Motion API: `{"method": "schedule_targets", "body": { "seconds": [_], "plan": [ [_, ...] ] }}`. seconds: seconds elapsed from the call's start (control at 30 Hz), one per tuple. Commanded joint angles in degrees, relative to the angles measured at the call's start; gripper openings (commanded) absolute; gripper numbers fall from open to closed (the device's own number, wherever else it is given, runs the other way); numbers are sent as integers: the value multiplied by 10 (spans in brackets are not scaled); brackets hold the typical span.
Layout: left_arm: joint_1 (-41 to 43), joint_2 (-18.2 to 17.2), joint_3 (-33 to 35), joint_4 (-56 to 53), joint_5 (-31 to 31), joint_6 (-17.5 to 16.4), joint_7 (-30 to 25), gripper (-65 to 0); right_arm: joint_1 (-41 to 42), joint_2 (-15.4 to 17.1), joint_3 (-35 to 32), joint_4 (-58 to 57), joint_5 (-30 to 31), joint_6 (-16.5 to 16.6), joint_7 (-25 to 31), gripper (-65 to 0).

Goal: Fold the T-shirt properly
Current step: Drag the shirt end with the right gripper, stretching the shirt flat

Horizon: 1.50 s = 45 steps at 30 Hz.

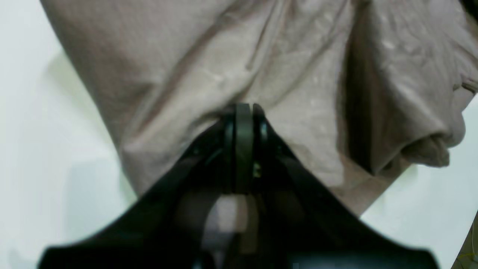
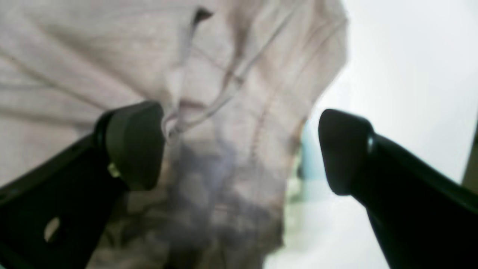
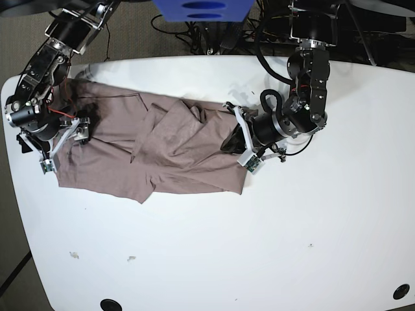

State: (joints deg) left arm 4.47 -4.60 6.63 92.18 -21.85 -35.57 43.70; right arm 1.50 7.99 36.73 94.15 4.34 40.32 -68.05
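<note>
- The right wrist view is blurred throughout; the fabric between the two fingers shows folds, a seam and dark grey blotches, and which part of the garment it is cannot be told.
- In the left wrist view the lower third is filled by the dark body of the left gripper (image 1: 243, 112), which hides the cloth beneath it.
- The left gripper's jaws are pressed together with no gap, tips at a ridge of cloth; whether fabric is pinched between them cannot be made out (the tips are dark against pale cloth).
- The right gripper (image 2: 241, 149) has its jaws wide apart, one finger over the cloth, the other over bare white surface; nothing sits clamped between them.
- The T-shirt (image 3: 162, 149) lies partly folded and wrinkled on the upper left part of the tabletop (image 3: 272, 246), stretching between the two arms, with one flap laid diagonally over its middle.
- In the base view the top edge cuts off both arms' upper parts and a blue object (image 3: 201, 10).
- The tabletop is white with rounded corners, carrying a few small specks near its front; black cables (image 3: 194, 35) lie on grey floor beyond it.
</note>
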Motion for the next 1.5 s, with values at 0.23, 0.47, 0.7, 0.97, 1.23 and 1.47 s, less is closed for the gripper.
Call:
{"method": "schedule_targets", "body": {
  "seconds": [0.23, 0.47, 0.7, 0.97, 1.23, 1.47],
  "plan": [
    [6, -3, -2, 3, 16, 5, 14, -650, 13, 12, 6, -1, -7, -3, 2, -40],
    [7, -3, -2, 3, 16, 5, 14, -650, 14, 12, 52, -50, -7, -3, 0, -40],
    [7, -3, -3, 3, 16, 5, 14, -650, 14, 12, 60, -99, -7, -3, 0, -40],
    [6, -3, -3, 3, 16, 5, 14, -650, 11, 12, 60, -106, -7, -3, 0, -40],
    [5, -3, -3, 3, 16, 5, 14, -650, 10, 3, 58, -109, -6, -3, -7, -40],
    [4, -4, -5, 3, 16, 5, 13, -650, 9, -12, 57, -109, -7, -3, -29, -40]
  ]
}}
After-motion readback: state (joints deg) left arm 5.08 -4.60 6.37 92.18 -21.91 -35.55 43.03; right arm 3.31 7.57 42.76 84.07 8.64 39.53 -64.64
